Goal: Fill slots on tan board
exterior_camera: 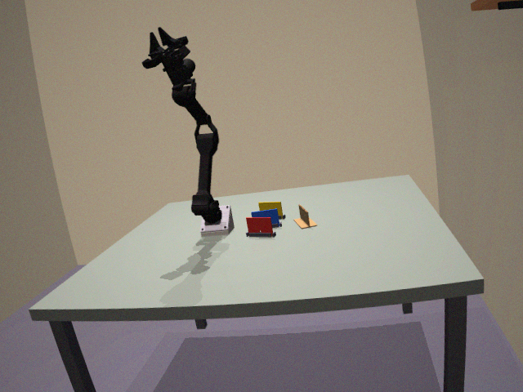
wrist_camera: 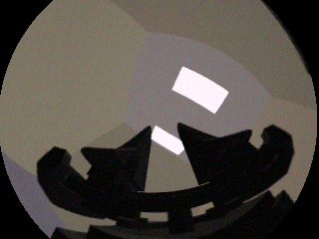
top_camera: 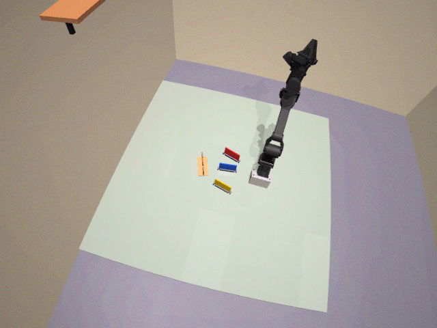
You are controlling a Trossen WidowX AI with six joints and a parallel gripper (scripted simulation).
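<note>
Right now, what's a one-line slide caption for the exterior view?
Raised gripper, open and pointing up, with red, blue and yellow boards beside the standing tan board.
</note>
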